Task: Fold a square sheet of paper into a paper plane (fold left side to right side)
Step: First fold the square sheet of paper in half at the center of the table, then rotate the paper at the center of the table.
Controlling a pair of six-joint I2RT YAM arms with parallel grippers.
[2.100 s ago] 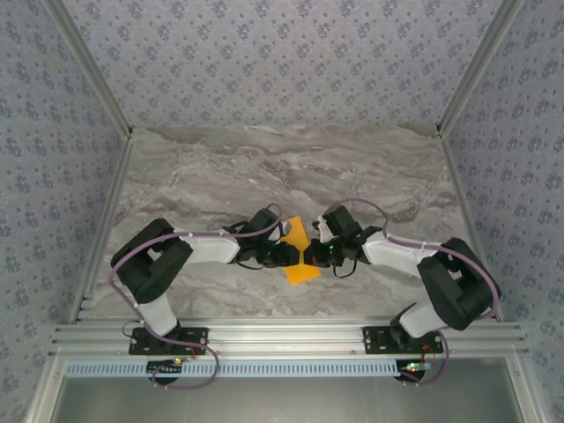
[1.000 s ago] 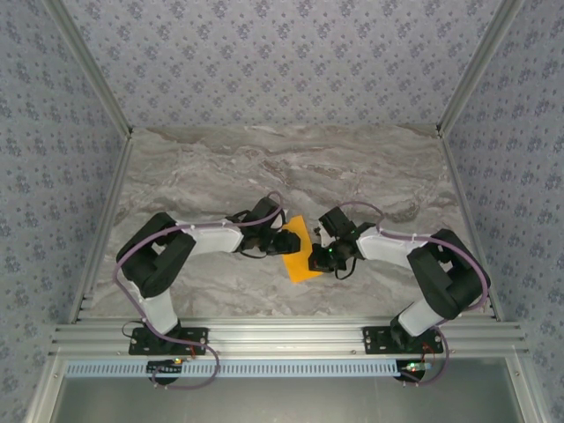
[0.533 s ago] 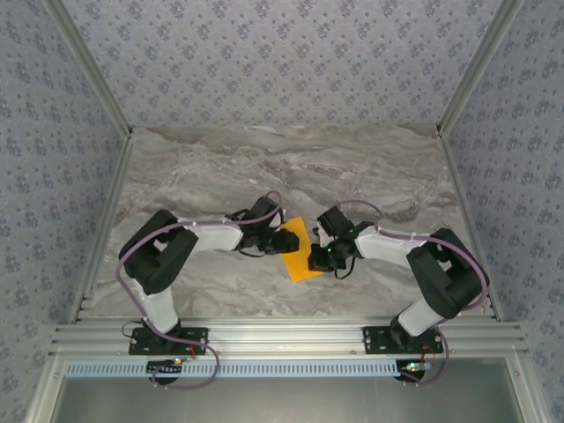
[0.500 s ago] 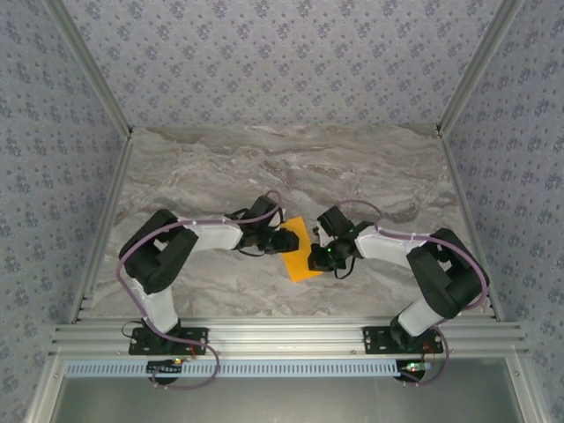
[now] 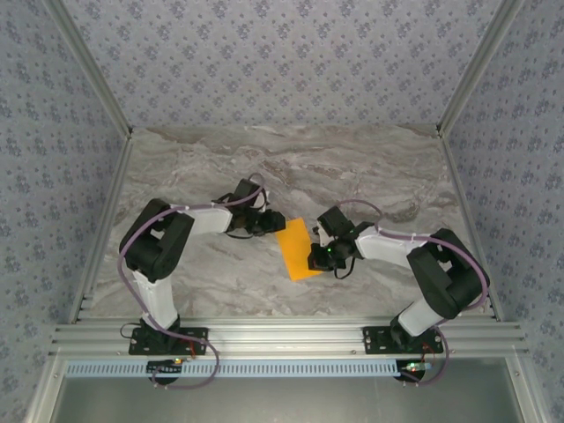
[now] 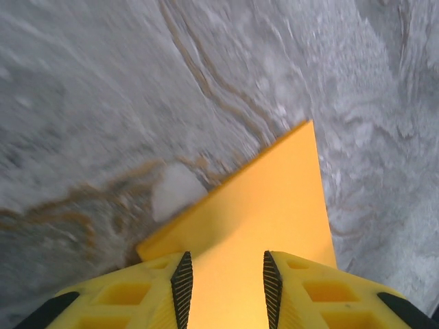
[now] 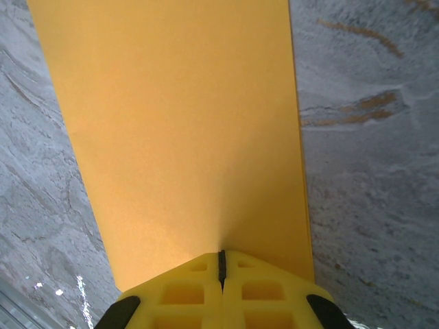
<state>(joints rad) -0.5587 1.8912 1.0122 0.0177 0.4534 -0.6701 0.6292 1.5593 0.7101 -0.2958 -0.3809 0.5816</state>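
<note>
The sheet of paper (image 5: 297,248) lies on the marbled grey tabletop (image 5: 352,167), between the two arms and nearer the front edge. It is an orange-yellow rectangle, narrower than it is long, and it sits at a slant in the top view.

The right claw (image 5: 315,257) is at the sheet's right edge. In the right wrist view its yellow fingers (image 7: 185,288) meet with only a hairline seam, and the right claw (image 7: 221,260) is on top of the paper (image 7: 178,123).

The left claw (image 5: 269,226) is just beside the sheet's far left corner. In the left wrist view the left claw (image 6: 223,274) has a narrow gap between its black pads (image 6: 182,281), and the paper (image 6: 267,205) shows through that gap. I cannot tell whether the pads touch the sheet.
</note>
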